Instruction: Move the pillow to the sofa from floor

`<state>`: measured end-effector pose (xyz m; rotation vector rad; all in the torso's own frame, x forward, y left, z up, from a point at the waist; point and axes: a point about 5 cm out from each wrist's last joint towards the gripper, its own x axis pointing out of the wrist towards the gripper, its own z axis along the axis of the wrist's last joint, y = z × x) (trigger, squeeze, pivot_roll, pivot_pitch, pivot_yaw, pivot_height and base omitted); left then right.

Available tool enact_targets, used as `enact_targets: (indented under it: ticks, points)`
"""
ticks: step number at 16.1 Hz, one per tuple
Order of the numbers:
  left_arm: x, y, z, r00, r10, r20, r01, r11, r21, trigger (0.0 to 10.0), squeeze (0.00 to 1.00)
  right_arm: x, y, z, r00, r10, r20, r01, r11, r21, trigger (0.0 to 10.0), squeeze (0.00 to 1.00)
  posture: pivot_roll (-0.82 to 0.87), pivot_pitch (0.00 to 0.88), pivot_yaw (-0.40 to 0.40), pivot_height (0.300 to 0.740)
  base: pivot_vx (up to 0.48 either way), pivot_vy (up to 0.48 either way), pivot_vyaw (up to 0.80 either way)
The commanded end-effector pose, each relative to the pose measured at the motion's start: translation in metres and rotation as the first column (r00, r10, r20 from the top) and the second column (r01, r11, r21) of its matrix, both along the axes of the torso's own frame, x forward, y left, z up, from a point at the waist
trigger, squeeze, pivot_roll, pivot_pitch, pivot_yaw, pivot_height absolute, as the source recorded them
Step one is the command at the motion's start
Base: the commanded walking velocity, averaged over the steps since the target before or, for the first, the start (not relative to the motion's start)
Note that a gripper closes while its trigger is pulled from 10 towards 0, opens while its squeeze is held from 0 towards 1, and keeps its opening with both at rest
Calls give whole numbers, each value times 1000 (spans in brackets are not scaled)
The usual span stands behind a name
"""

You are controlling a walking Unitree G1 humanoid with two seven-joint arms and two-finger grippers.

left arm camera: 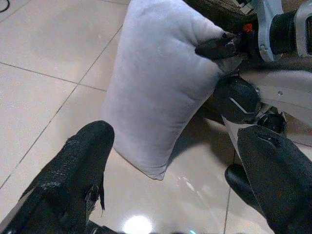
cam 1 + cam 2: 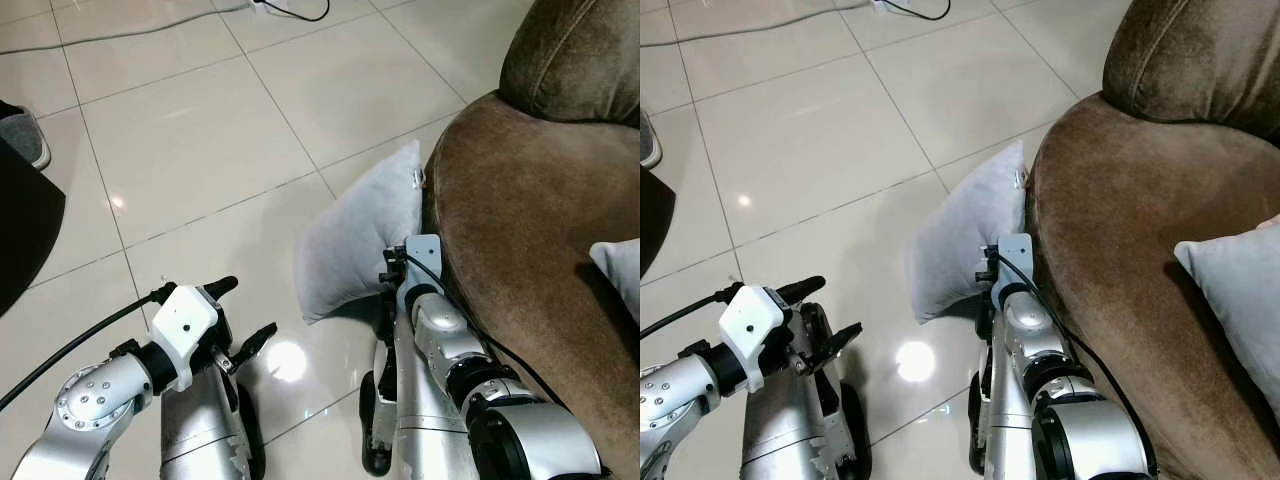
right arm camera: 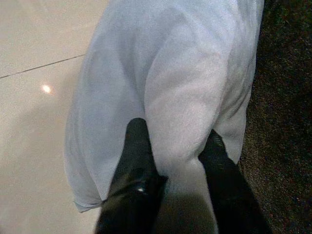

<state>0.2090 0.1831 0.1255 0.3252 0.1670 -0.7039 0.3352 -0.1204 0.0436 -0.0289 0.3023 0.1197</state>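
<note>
Left eye view: the pillow (image 2: 355, 240), pale grey, stands on its near edge on the tiled floor (image 2: 190, 130), leaning against the left side of the brown sofa (image 2: 520, 240). Its long axis runs from the near-left corner up to the far-right corner, which points away at the sofa's edge. The right gripper (image 2: 392, 285) is at the pillow's near right edge. The left gripper (image 2: 245, 315) hangs over the floor, left of the pillow and apart from it, jaws spread with nothing between them. A cable (image 2: 140, 25) crosses the far floor and a grey shoe (image 2: 25, 135) lies at the far left.

Right eye view: a 2nd pillow (image 2: 1240, 290) lies on the sofa seat at the right.

Left wrist view: the pillow stands upright, its lower corner on the floor, and the right gripper's black fingers (image 1: 219, 46) pinch its upper side. The left fingers (image 1: 83, 161) frame the scene, wide apart.

Right wrist view: the 2 fingers (image 3: 139, 151) of the right gripper are closed on a fold of the pillow, fabric bulging between them, with the sofa dark along one side.
</note>
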Motion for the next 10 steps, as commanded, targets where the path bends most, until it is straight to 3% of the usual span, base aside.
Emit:
enact_targets:
  ticks: [1, 5, 6, 8, 10]
  points:
    - [-1, 0, -5, 1000, 3, -11, -3, 1000, 4, 10000, 0, -6, 5, -8, 998, 46, -33, -47, 999, -20, 0, 0, 59, 191, -20, 459, 0, 0, 0]
    - [1, 6, -9, 999, 43, 8, -43, 999, 14, 10000, 0, -10, 15, -9, 994, 106, -23, -105, 994, 16, 0, 0, 61, 129, -24, 459, 0, 0, 0]
    - [1, 9, -7, 997, 77, 28, -77, 997, 12, 10000, 0, -14, 20, -10, 988, 156, 4, -156, 986, 63, 0, 0, 60, 90, -25, 459, 0, 0, 0]
    - [3, 16, -4, 980, 186, 74, -187, 982, -6, 10000, 0, -24, 21, -7, 976, 200, 90, -213, 962, 169, 0, 0, 57, 43, -30, 459, 0, 0, 0]
    - [9, 26, 5, 925, 353, 141, -347, 935, -67, 10000, 0, -38, 9, 14, 967, 151, 206, -202, 945, 257, 0, 0, 47, 0, -24, 459, 0, 0, 0]
